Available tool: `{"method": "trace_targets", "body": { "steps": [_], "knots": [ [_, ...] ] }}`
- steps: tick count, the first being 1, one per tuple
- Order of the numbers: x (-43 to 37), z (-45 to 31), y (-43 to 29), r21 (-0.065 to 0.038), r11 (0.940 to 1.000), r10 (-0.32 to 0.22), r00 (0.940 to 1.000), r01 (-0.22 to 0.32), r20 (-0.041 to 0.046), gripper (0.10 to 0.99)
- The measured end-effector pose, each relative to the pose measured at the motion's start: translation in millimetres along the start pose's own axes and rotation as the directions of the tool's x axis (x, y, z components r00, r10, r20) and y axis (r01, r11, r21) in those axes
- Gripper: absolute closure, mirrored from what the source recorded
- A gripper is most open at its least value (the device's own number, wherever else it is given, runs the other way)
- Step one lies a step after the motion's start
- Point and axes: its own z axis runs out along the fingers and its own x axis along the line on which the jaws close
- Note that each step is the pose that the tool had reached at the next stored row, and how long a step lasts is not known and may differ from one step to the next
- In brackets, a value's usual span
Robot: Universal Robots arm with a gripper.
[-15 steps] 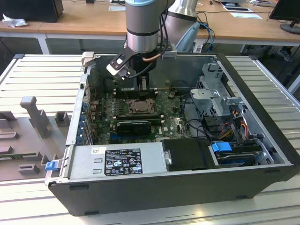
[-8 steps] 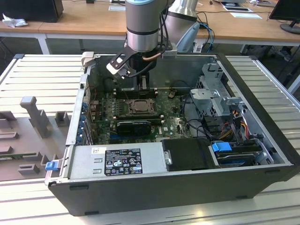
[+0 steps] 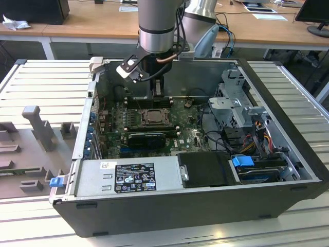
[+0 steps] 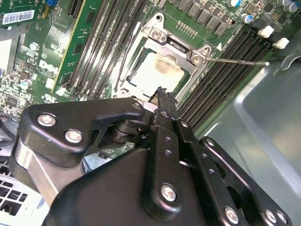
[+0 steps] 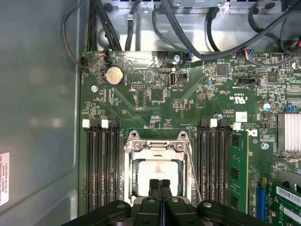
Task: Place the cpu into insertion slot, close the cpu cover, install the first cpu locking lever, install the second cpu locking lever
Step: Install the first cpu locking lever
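The cpu [image 5: 157, 170] lies pale and flat in the insertion slot [image 3: 153, 117] on the green motherboard. The silvery cpu cover [image 5: 155, 147] is folded down over it, framing the chip [image 4: 155, 70] through its window. My gripper [image 5: 160, 184] hangs just above the near edge of the socket with its two black fingers pressed together and nothing between them; the fingertips [image 4: 162, 94] sit over the cover's [image 4: 176, 47] rim. One thin wire locking lever [image 5: 193, 169] runs along the socket's side, and its free end [image 4: 235, 61] sticks out over the memory slots.
Long black memory slots [image 5: 99, 165] flank the socket on both sides. Cables [image 5: 188, 28] and a drive cage [image 3: 236, 108] stand on the case's exterior-view right, and the power supply [image 3: 128, 177] is at the front. The steel case wall [image 5: 37, 117] is close by.
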Motion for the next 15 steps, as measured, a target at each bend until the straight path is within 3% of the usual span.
{"method": "trace_targets", "body": {
  "steps": [12,15],
  "knots": [
    [0.5,-22.5,1.0,0.0,1.0,0.0,1.0,0.0,0.0002,0.98],
    [0.5,-22.7,1.0,0.0,0.9998,-0.021,0.9998,0.021,-0.0008,0.98]
  ]
}}
